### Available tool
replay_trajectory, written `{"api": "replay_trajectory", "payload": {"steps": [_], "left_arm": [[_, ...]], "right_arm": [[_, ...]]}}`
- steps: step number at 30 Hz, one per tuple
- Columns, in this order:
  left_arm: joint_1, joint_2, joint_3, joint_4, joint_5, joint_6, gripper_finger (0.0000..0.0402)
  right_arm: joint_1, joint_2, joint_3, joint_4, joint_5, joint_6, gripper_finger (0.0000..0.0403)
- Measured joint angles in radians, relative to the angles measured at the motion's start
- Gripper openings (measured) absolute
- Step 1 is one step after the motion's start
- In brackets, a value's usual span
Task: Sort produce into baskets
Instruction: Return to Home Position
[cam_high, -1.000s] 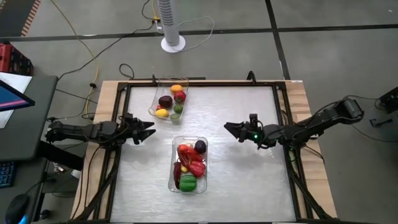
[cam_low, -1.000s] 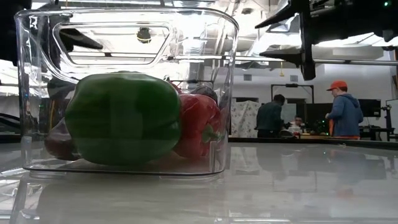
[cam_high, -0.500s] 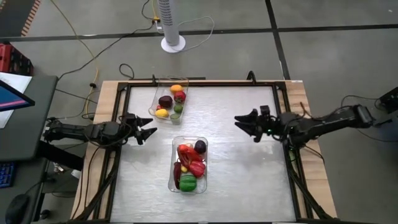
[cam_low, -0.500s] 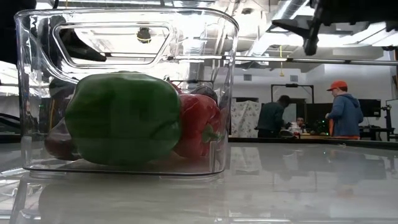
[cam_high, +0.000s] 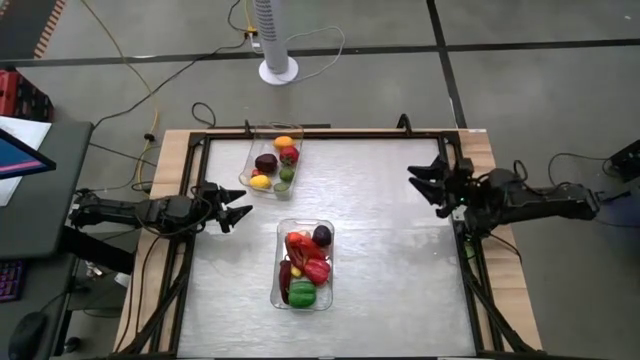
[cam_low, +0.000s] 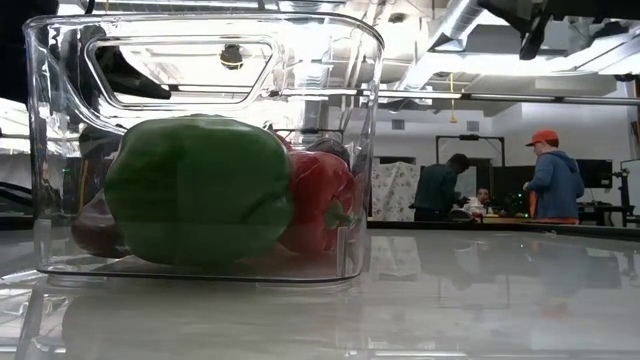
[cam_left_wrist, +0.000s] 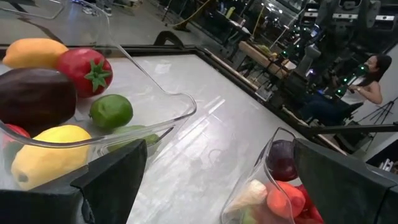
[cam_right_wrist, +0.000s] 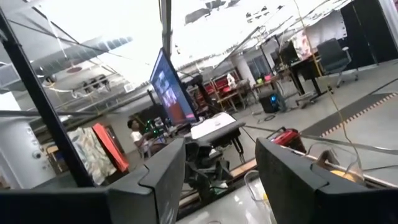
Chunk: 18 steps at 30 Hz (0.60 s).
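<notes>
The table has a pale, shiny top. A clear basket sits near its far edge; a second clear basket lies nearby, closer to the middle

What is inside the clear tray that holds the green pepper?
The tray holds red peppers, the green pepper and a dark plum. What lies beneath them is covered.

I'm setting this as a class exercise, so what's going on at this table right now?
Nothing is held just now. The produce lies in two clear baskets, the far basket and the near basket. The left end effector hangs open beside the far basket; the right end effector, also open, is by the table's right edge.
</notes>
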Motion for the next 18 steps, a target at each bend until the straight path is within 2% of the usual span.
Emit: {"api": "replay_trajectory", "payload": {"steps": [6,10,13,16,18], "left_arm": [[0.0,0.0,0.0,0.0,0.0,0.001,0.0386],[0.0,0.0,0.0,0.0,0.001,-0.001,0.0386],[0.0,0.0,0.0,0.0,0.001,0.001,0.0386],[0.0,0.0,0.0,0.0,0.001,-0.003,0.0386],[0.0,0.0,0.0,0.0,0.001,0.0,0.0386]], "right_arm": [[-0.014,-0.029,0.0,-0.011,-0.001,0.0,0.0221],[-0.013,-0.073,0.0,-0.108,0.001,-0.02,0.0221],[-0.013,-0.149,-0.001,-0.164,0.05,-0.068,0.0221],[-0.014,-0.238,0.002,-0.186,0.054,-0.123,0.0221],[-0.014,-0.284,0.003,-0.262,0.05,-0.12,0.0221]]}}
